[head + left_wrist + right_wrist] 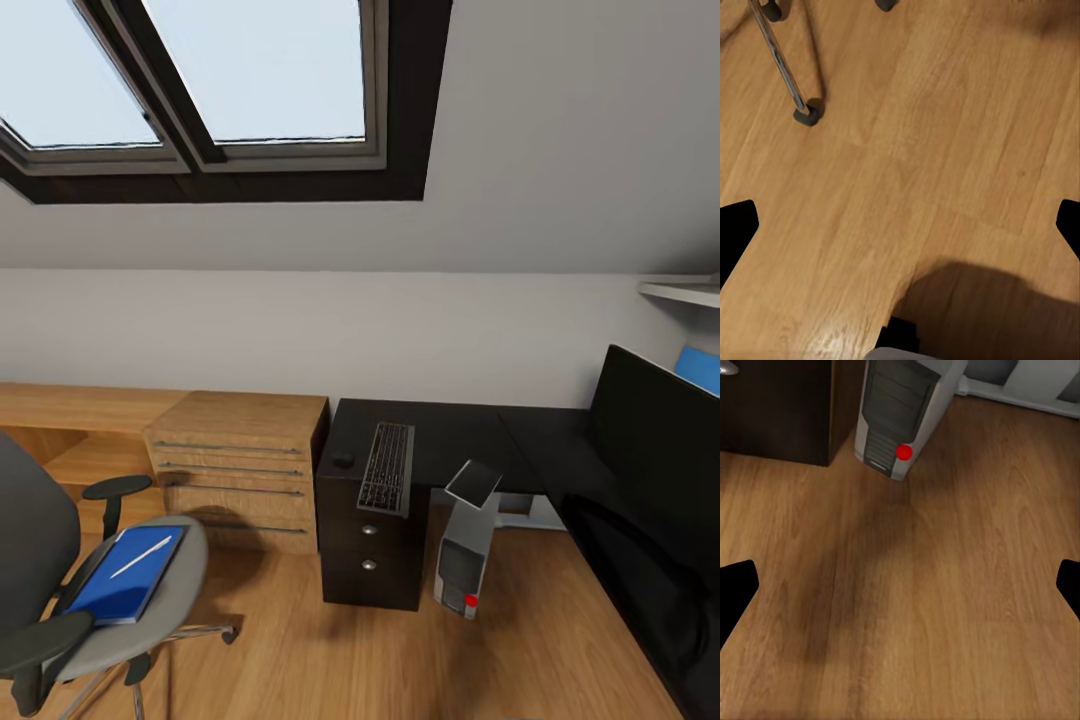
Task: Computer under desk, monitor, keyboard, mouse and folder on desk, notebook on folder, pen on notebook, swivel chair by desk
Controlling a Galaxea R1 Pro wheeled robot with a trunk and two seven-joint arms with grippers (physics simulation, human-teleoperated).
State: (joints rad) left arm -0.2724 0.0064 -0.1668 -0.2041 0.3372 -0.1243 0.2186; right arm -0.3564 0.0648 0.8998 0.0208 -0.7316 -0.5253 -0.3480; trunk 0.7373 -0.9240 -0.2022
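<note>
Hovering over bare wood floor (pixel 945 150), left claw (pixel 900 225) and right claw (pixel 900 585) wide apart, empty.

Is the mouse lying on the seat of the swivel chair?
No, the mouse lies on the black top of the desk, beside the keyboard, while the swivel chair carries the blue folder and the pen.

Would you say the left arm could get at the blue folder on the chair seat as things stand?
Probably yes. The folder lies flat and uncovered on the chair seat, bearing just a white pen. The left pincer, open, faces bare floor near the chair's base, so it must first lift.
</note>
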